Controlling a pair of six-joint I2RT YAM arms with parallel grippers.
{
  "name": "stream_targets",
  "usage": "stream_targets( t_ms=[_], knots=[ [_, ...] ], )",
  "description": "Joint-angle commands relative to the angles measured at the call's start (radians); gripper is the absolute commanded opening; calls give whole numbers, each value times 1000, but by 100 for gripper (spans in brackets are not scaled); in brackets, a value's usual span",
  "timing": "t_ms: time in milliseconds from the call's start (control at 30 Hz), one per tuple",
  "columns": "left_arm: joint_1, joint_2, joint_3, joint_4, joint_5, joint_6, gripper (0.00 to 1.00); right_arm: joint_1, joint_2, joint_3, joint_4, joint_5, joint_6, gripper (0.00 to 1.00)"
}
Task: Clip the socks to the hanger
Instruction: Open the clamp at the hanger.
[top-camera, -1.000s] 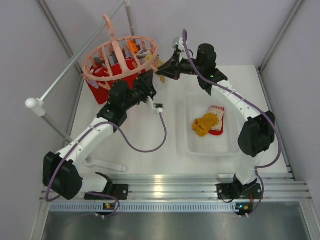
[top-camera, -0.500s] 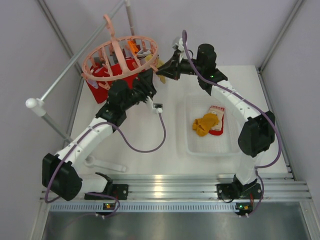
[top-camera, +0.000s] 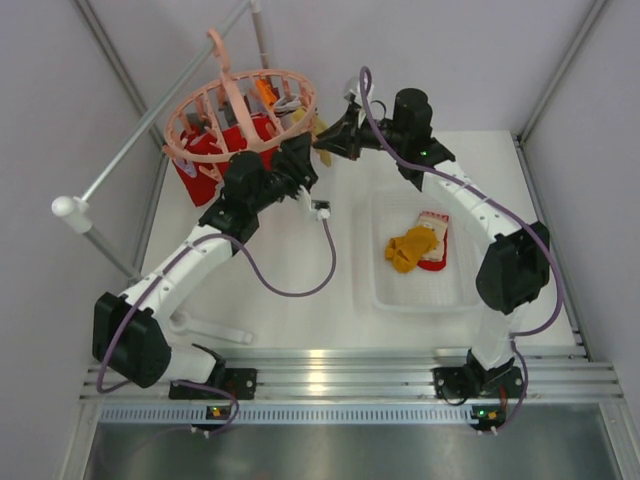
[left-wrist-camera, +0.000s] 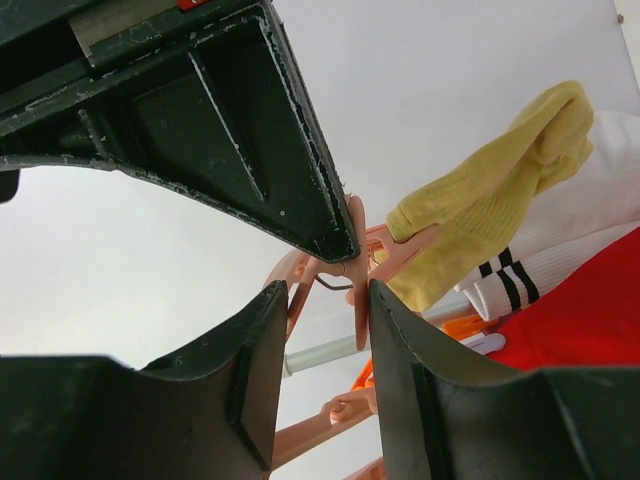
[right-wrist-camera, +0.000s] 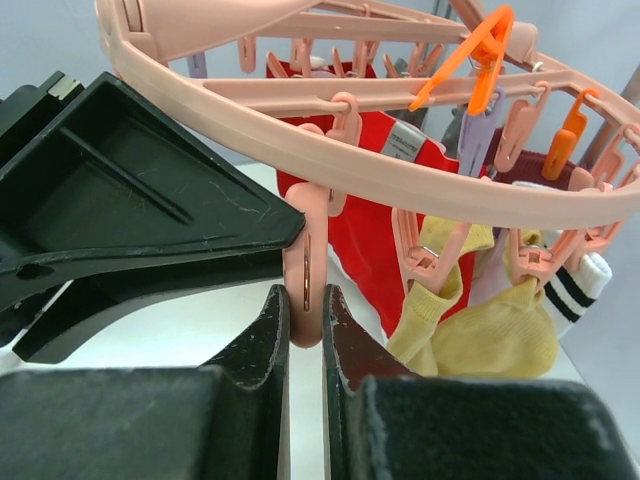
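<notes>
White surface (top-camera: 300, 290) with both arms reaching up to the pink hanger (right-wrist-camera: 420, 185) at the far left.
Hanging off the grey rail (top-camera: 130, 140), the hanger carries red socks (top-camera: 195, 180) on its left side and a hung yellow sock (left-wrist-camera: 490, 190) clipped on its right rim. The left pincer (left-wrist-camera: 328, 290) has its fingers a little apart, around the arms of a clip peg (left-wrist-camera: 358, 300) beside that sock. The right pincer (right-wrist-camera: 305, 292) is pressed tight on a clip peg under the outer ring; whether it is the same peg cannot be told. Farther right, a clear tray (top-camera: 400, 285) on the surface holds a loose yellow sock (top-camera: 408, 248) touching a red sock (top-camera: 435, 240).
</notes>
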Motion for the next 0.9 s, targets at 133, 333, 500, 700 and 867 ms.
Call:
stream_targets(
  t_ms=[133,333,500,700,867],
  knots=[
    [6,39,81,74,8,43,42,21,-38,-4,-26,16,-90,0],
    [11,51,107,68,-6,43,44,22,-40,-7,-39,30,-113,0],
    [15,63,111,76,-8,51,44,25,-44,-9,-49,14,-128,0],
    [25,76,115,80,1,60,25,25,-52,-14,-51,-13,-128,0],
    [26,73,112,80,1,53,0,22,-57,-15,-53,-26,-118,29]
  ],
)
